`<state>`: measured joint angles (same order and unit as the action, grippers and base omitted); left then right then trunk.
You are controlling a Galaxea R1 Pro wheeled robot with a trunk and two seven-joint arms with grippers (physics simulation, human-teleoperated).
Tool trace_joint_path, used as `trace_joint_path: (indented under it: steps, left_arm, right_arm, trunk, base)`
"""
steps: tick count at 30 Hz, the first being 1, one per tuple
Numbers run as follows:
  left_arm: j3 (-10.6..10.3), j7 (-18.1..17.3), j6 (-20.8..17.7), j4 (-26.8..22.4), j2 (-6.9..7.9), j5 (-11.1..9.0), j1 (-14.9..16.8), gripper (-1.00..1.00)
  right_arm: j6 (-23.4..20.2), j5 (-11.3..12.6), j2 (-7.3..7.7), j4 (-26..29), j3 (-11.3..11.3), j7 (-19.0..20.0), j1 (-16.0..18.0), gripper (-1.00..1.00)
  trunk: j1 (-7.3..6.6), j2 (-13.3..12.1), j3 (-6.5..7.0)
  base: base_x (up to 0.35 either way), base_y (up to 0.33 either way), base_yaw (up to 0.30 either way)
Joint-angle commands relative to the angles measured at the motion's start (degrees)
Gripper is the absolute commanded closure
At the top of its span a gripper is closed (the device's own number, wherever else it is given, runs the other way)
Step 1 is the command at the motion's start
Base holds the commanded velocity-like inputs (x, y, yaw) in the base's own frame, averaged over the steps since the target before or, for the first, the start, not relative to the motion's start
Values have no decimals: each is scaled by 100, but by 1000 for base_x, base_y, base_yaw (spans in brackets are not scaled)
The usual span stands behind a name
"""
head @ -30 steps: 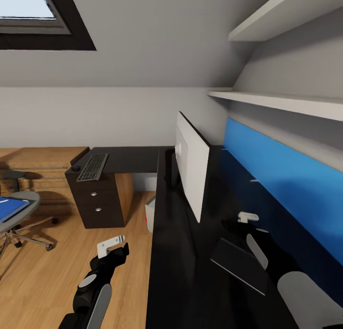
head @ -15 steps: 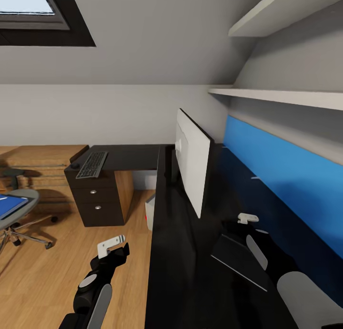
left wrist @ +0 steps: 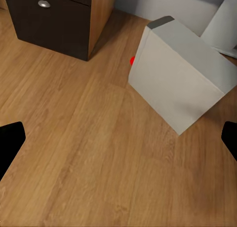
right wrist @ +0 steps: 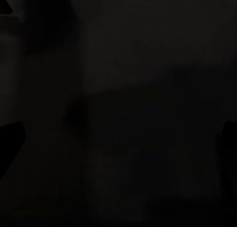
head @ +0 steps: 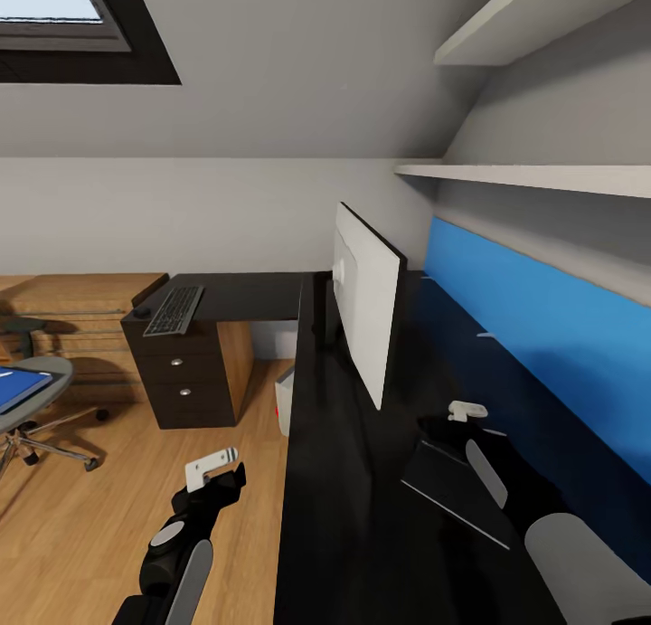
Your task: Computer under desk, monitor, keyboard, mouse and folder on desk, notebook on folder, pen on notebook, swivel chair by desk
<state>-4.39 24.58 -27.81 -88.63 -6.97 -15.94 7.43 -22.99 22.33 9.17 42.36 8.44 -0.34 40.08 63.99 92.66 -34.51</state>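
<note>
The left gripper (left wrist: 118,138), fingers spread wide and holding nothing, hangs over the wood floor (left wrist: 84,153) near the computer (left wrist: 180,79). From the head, the right gripper (head: 449,423), whose jaw state I cannot tell, hovers over the desk (head: 334,516) beside the monitor (head: 366,317); the keyboard (head: 174,310) lies on the desk's far wing.

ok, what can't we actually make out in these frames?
- Folder and swivel chair: cut off by the head view's left edge.
- Computer: mostly hidden behind the desk edge in the head view.
- Right wrist view: near black, nothing readable.
- Mouse: too small for detail.
</note>
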Motion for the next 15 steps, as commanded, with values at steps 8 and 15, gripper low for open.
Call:
trace_joint_path:
  steps: [8, 15]
  left_arm:
    - [5, 46, -23, 128, 24, -70, 4, -100]
    - [20, 41, -22, 150, 28, -69, 4, -100]
  right_arm:
    - [-257, 72, 6, -303, 10, -18, 2, -100]
    - [-384, 78, 6, -300, 9, -17, 7, -100]
  trunk:
    - [0, 3, -7]
    - [0, 3, -7]
  base:
    - [0, 0, 0]
    - [-119, 0, 0]
